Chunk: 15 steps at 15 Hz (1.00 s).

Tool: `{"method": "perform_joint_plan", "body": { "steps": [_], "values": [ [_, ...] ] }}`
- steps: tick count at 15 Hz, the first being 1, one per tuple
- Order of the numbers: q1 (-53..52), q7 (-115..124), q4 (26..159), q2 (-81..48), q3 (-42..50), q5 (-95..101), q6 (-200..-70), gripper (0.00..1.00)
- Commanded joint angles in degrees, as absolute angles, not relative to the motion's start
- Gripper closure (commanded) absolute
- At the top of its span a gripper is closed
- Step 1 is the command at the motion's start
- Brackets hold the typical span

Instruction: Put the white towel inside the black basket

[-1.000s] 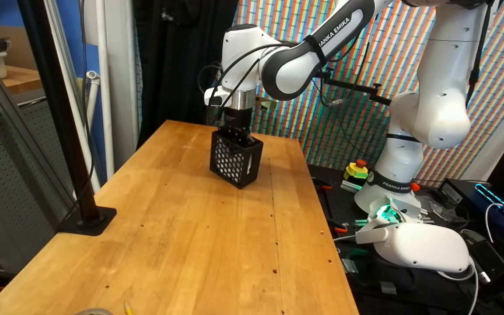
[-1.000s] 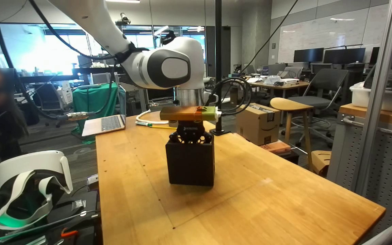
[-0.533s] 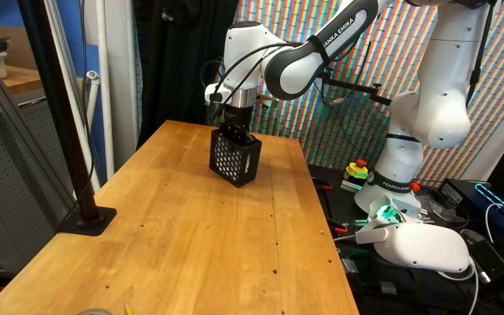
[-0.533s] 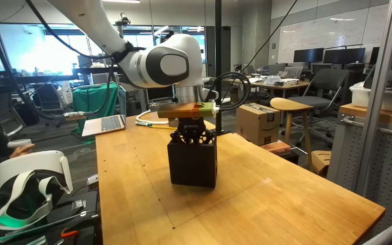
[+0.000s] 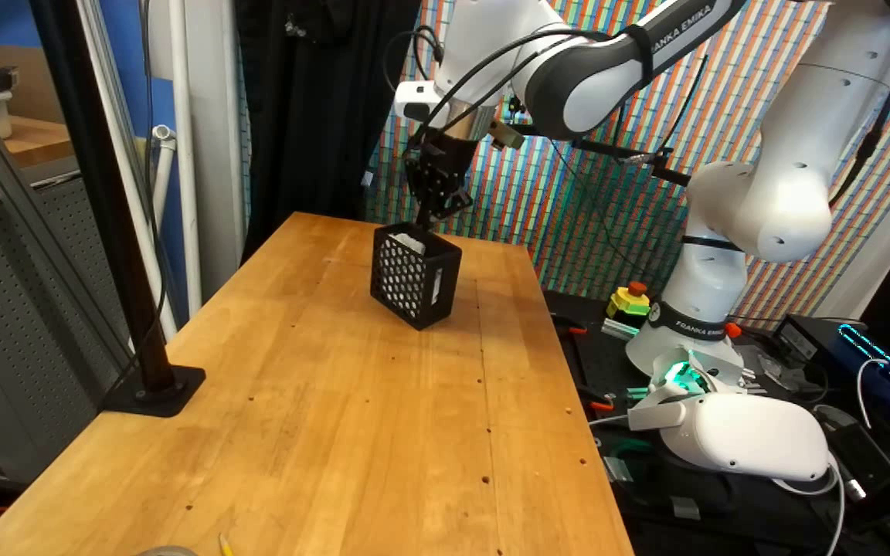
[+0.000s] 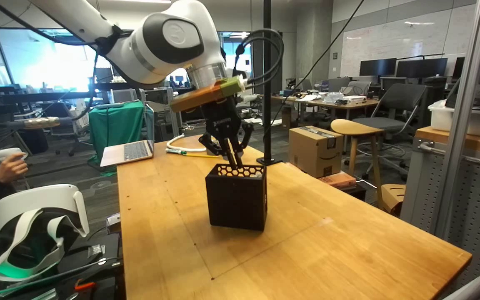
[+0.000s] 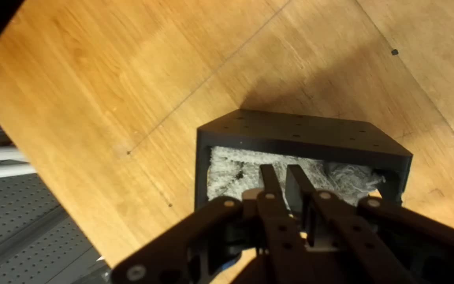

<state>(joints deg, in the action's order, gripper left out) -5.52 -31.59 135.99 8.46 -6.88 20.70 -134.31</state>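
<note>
The black basket (image 5: 416,284) stands upright on the table in both exterior views, its perforated side showing. Inside it lies the white towel (image 7: 229,173), bunched and filling much of the opening in the wrist view; a pale bit of the towel (image 5: 409,242) also shows below the rim in an exterior view. My gripper (image 6: 237,167) is tilted over the basket, its fingertips about level with the rim; whether they are just inside I cannot tell. Its fingers (image 7: 269,177) stand nearly together, a narrow gap between them and nothing held.
A black pole stand (image 5: 155,390) is fixed at the table's edge. A laptop (image 6: 129,151) and a white cable (image 6: 181,146) lie at one end of the wooden table (image 5: 321,432). A pencil (image 5: 225,545) lies near the edge. A white headset (image 5: 754,436) sits beside the table.
My gripper has risen from deep in the basket and tilted, uncovering the towel inside. The basket shifted very slightly on the table and stays upright. The jaws show no clear change.
</note>
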Motion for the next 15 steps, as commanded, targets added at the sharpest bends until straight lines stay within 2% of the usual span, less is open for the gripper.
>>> {"method": "perform_joint_plan", "body": {
  "steps": [1, 3, 4, 5, 6, 8, 9, 15],
  "values": [
    [-6.0, -28.1, 140.7, 18.9, -7.0, 25.2, -134.1, 0.84],
    [-6.2, -28.0, 141.5, 22.2, -6.7, 26.0, -133.7, 0.83],
    [-6.3, -27.1, 141.9, 23.6, -6.7, 25.7, -133.7, 0.58],
    [-6.3, -26.0, 142.4, 24.7, -6.7, 25.4, -134.1, 0.58],
    [-6.6, -28.2, 140.1, 20.8, -6.1, 24.7, -133.7, 0.78],
    [-6.7, -27.4, 141.1, 23.0, -6.1, 24.8, -133.7, 0.62],
    [-6.7, -27.2, 141.5, 23.5, -6.1, 24.8, -133.7, 0.58],
    [-6.7, -26.9, 141.9, 23.6, -6.1, 24.8, -133.7, 0.58]
  ]
}}
